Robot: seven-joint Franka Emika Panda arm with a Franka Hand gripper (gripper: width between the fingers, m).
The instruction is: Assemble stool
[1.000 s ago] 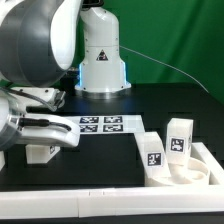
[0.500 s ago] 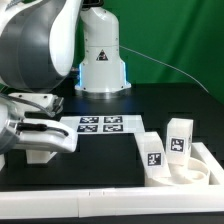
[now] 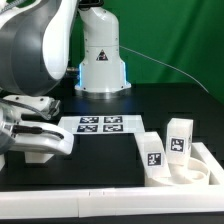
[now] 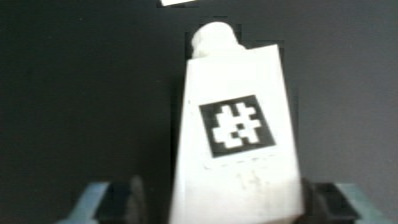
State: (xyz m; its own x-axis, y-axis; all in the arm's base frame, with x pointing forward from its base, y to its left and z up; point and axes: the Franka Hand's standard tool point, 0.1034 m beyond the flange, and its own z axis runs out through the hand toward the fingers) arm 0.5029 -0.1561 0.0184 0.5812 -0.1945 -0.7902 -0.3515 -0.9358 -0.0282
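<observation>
**Jaws straddling loose leg, not yet closed**

Loose leg [image 4: 231, 130] lies flat on the bench [image 3: 110, 165] at the exterior view's left, directly under the wrist. In the wrist view it fills the centre, tag [image 4: 235, 126] facing up and peg [image 4: 215, 40] at the far end. Jaws are open. The fingers [image 4: 111, 203] sit either side of the leg's near end with a dark gap on the left side only, so nothing is held.

Seat [image 3: 185, 176] is at the exterior view's right, well apart. Two legs [image 3: 152, 151] stand upright on it; can't tell if they are fully seated.

Handling (judgement): hard plastic block, stiff and light, not fragile. The faces are smooth, so it could slip or twist if pinched off-centre. Best hold looks to be across the flat side faces, below the tag and away from the peg, so the peg stays free for the socket.

Room: open black bench between leg and seat. The marker board [image 3: 100, 124] lies flat just behind that path and is no obstacle. The low white wall [image 3: 100, 196] runs along the near edge and wraps around the seat, so carry the leg over it.
</observation>
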